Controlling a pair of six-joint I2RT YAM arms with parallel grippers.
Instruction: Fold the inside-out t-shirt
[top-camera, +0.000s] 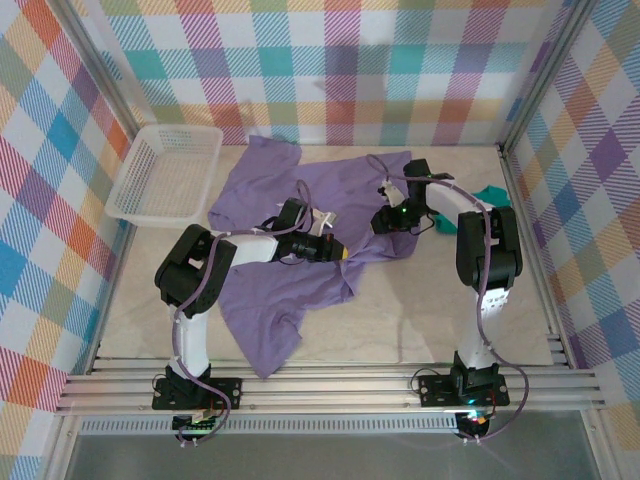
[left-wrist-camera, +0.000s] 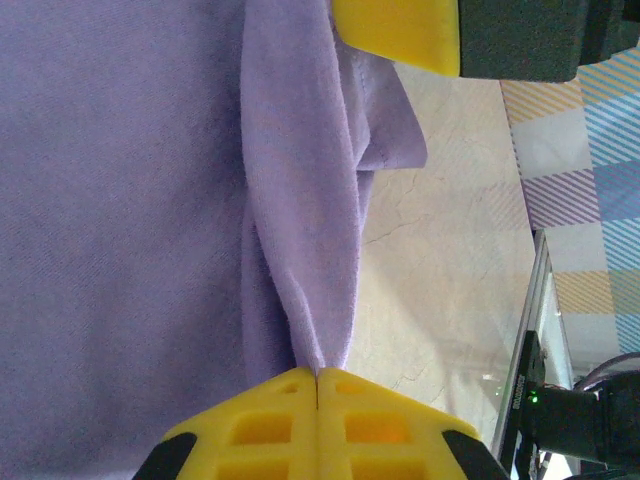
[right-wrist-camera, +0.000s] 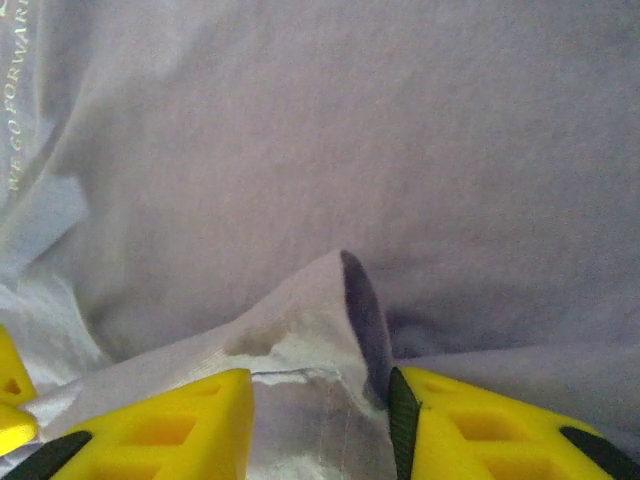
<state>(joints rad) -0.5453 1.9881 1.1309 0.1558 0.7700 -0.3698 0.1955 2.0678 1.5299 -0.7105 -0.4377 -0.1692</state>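
Matt, fuzzy cloth t-shirt; smooth plastic basket.

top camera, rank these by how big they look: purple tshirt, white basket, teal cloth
1. lavender t-shirt: clearly the largest, even crumpled.
2. white basket: mid-sized.
3. teal garment: looks smallest, but it is partly hidden, so its full size is unsure.

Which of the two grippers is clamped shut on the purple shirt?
The left gripper: its yellow fingers meet, pinching a fold of the lavender t-shirt. The right gripper is open, fingers apart.
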